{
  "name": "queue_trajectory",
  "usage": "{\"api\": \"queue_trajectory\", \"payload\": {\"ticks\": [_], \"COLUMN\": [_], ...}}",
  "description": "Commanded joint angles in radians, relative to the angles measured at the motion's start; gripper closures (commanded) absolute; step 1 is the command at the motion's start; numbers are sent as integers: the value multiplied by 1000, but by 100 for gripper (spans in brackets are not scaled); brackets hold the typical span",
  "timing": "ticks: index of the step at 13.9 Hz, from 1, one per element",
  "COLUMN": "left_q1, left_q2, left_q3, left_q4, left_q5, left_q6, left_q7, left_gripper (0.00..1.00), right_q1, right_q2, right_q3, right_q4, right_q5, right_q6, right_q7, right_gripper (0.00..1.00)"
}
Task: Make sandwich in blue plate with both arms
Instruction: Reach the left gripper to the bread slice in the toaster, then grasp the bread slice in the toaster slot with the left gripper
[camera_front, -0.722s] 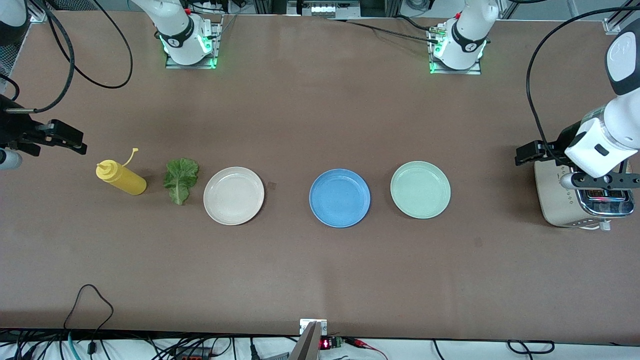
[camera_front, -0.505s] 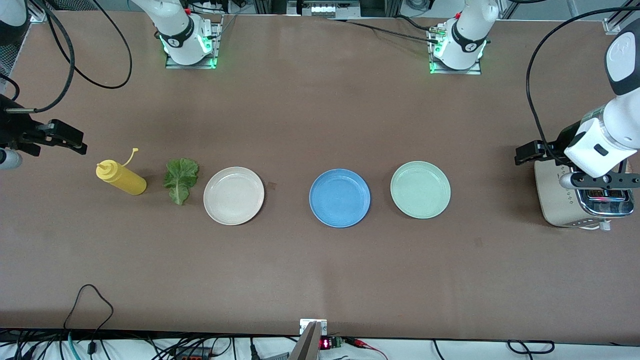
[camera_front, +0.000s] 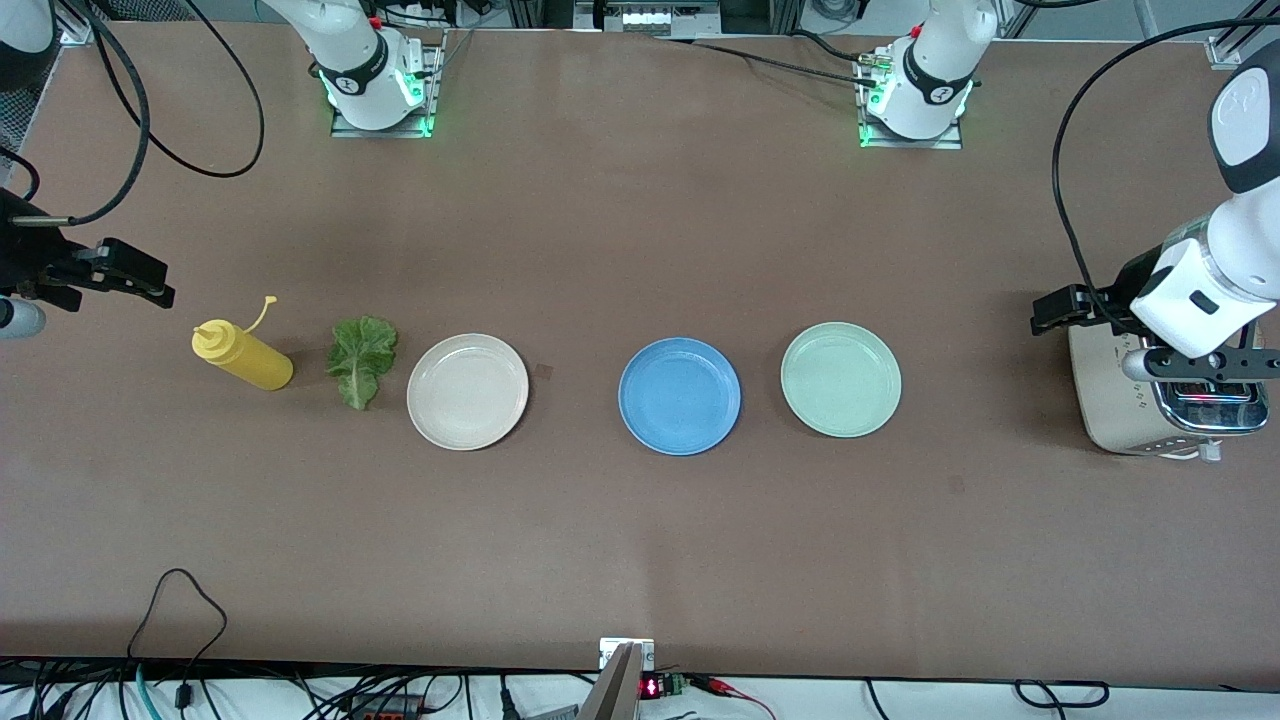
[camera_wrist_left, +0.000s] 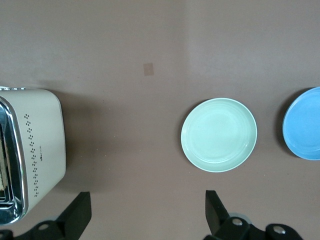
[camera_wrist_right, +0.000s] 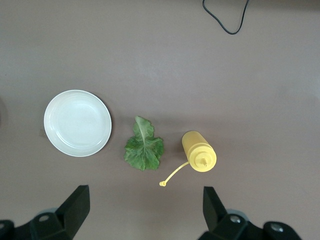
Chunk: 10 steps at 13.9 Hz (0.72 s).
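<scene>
The left gripper (camera_wrist_left: 145, 215), jaws wide and empty, is near the toaster (camera_front: 1165, 400), likely starting toward the bread, though its slots are hard to read. The right gripper (camera_wrist_right: 142, 212), equally open and empty, waits over the table's end near the mustard bottle (camera_front: 242, 357) and lettuce (camera_front: 361, 358). The blue plate (camera_front: 679, 396) sits bare between the beige plate (camera_front: 467, 391) and green plate (camera_front: 840, 379).
</scene>
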Motion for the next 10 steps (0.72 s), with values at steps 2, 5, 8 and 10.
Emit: {"api": "queue_trajectory", "payload": {"ticks": [2,5,8,10], "left_q1": [60,164,279,327], "left_q2": [11,49,95,121], "left_q3": [2,4,2,2], "left_q4": [-21,-20,-20,-23], "left_q5": [17,20,19,20], "left_q6": [43,87,127,129], "left_q7": [11,133,337,394], "left_gripper": [0,0,0,0], "right_q1": [18,18,12,20], "right_q2": [10,13,22,35], "right_q3": [5,5,5,5], "right_q4": [17,7,6,-8], "right_q5": [-8,-3,-1,-1], "right_q6": [-23,-46,-73,-92], "right_q7": [9,9,6,10], "right_gripper": [0,0,0,0]}}
